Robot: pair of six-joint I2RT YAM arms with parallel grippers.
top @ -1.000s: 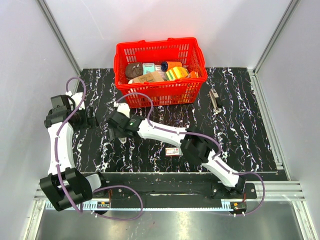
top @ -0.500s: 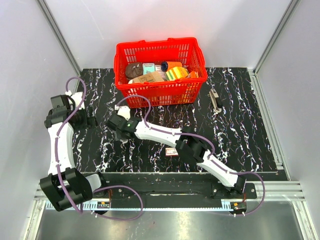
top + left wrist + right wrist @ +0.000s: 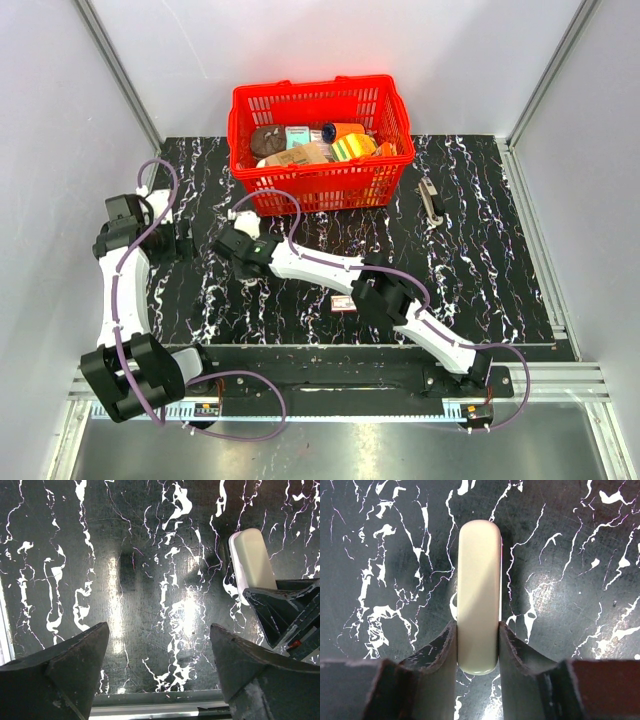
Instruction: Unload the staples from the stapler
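The stapler (image 3: 477, 590) is a slim pale beige bar with rounded ends, lying on the black marbled table. My right gripper (image 3: 477, 630) is shut on its near end, one finger pressed on each long side. From above, the right gripper (image 3: 238, 230) is at the table's left, in front of the basket, with the stapler (image 3: 240, 213) poking out beyond it. My left gripper (image 3: 160, 645) is open and empty, low over bare table. The stapler (image 3: 252, 560) and a right finger (image 3: 285, 610) show at its right. From above, the left gripper (image 3: 185, 240) is left of the right one.
A red basket (image 3: 320, 90) full of packaged goods stands at the back centre. A small flat red-and-white box (image 3: 345, 303) lies near the front, partly under the right arm. A slim pale-and-dark tool (image 3: 430, 200) lies right of the basket. The table's front edge (image 3: 150, 707) is just below the left gripper.
My right gripper was already at the stapler; it has shifted only slightly, left and toward me, and now grips it. The left arm has shifted only slightly.
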